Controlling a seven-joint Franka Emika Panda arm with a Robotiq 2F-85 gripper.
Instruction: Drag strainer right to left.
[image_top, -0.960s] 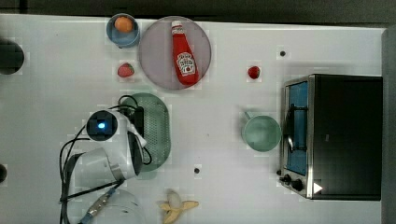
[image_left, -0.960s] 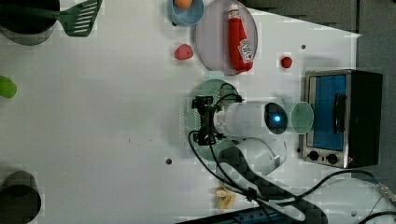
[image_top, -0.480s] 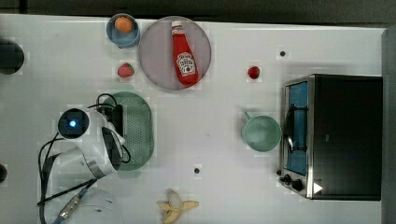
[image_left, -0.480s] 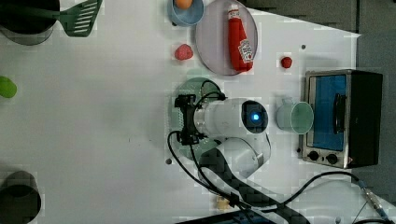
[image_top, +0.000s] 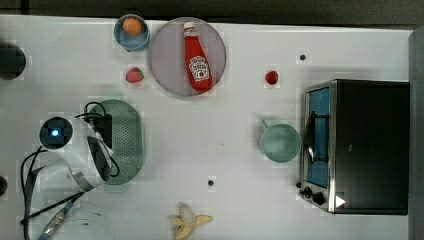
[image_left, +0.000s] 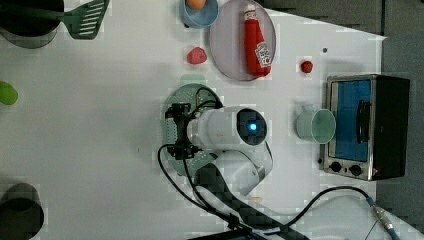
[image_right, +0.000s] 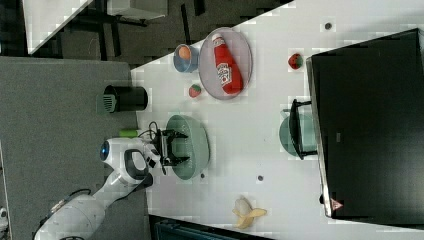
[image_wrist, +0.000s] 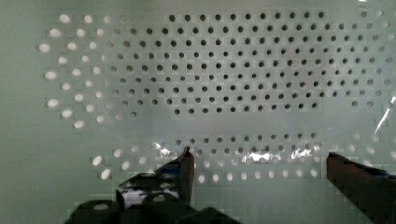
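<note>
The worktop (image_top: 225, 210) is wide and white, with the toaster oven (image_top: 360, 145) standing at the top view's right edge, well apart from where I work. The grey plate (image_top: 167, 75) carrying the ketchup bottle (image_top: 196, 57) lies toward the top view's upper middle, and the strainer (image_top: 127, 140) sits well over on the top view's left, its long side running up and down the picture, with my arm covering its left edge. The mint mug (image_top: 280, 142) rests just beside the oven, far from the strainer.

My tool (image_right: 170, 147) hangs inside the strainer's bowl with its fingers (image_wrist: 184, 165) spread wide apart and gripping nothing; in the wrist view the perforated floor sits right under them, and I cannot tell whether the tips touch it.

I judge the drag is well along, since the strainer lies far from the mug's side. To do the step well, I push with the tool low inside the bowl, pressing against the inner wall toward the top view's left instead of pinching the rim, and I move slowly and level so the light plastic slides without tipping or riding up. The strawberry (image_top: 134, 75) just above the strainer stays clear if I keep the path straight.
</note>
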